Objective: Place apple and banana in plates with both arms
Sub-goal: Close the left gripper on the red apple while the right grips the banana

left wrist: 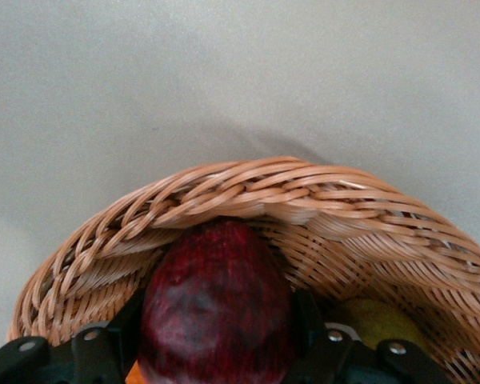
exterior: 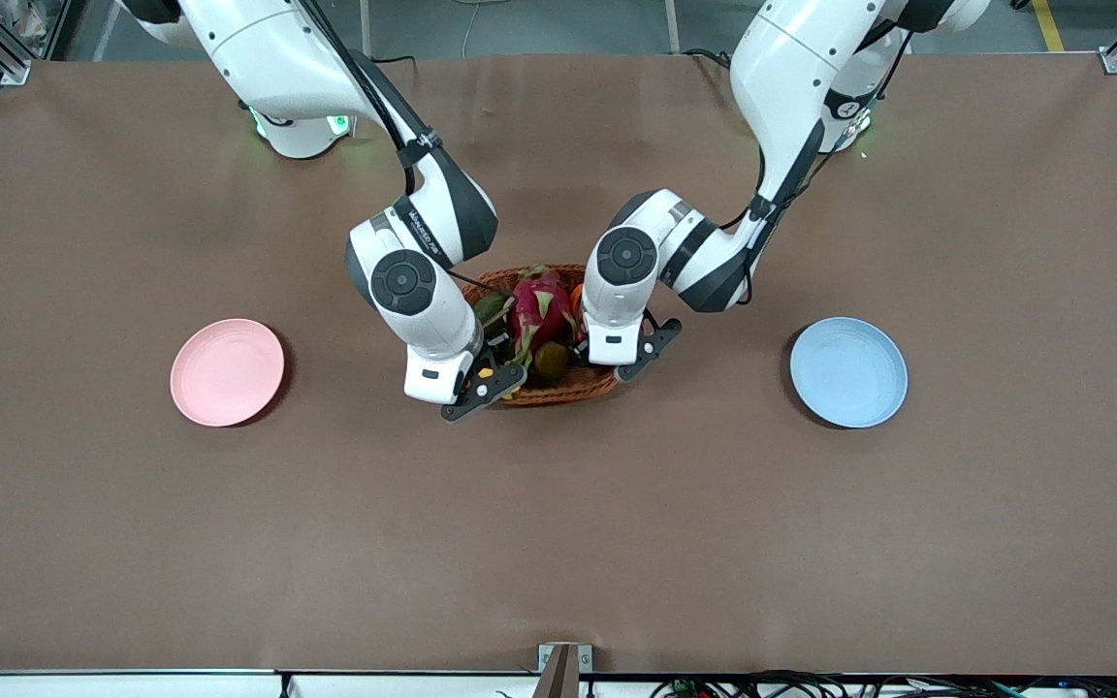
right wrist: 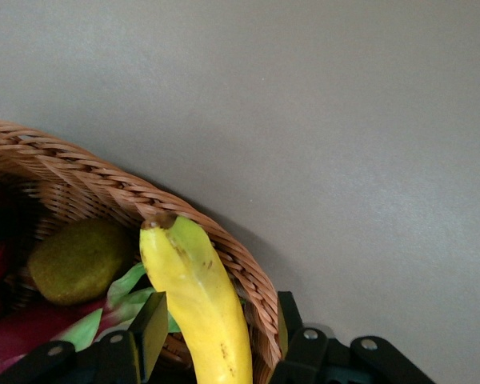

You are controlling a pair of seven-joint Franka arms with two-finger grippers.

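The brown wicker basket [exterior: 558, 393] stands mid-table. My left gripper [exterior: 628, 361] is down in it at the left arm's end, shut on the dark red apple [left wrist: 216, 312], with a finger tight against each side; in the left wrist view [left wrist: 220, 320] the apple fills the jaws. The left hand hides the apple in the front view. My right gripper [exterior: 481, 388] is at the basket's other end, open around the yellow banana [right wrist: 200, 304]. One finger [right wrist: 148, 336] is near it and the basket rim [right wrist: 248, 288] lies before the other. The pink plate [exterior: 227, 371] and blue plate [exterior: 848, 371] are empty.
The basket also holds a pink dragon fruit [exterior: 534, 305], a brown-green kiwi [exterior: 551, 359] and an orange [exterior: 576, 296]. The pink plate lies toward the right arm's end of the brown table, the blue plate toward the left arm's end.
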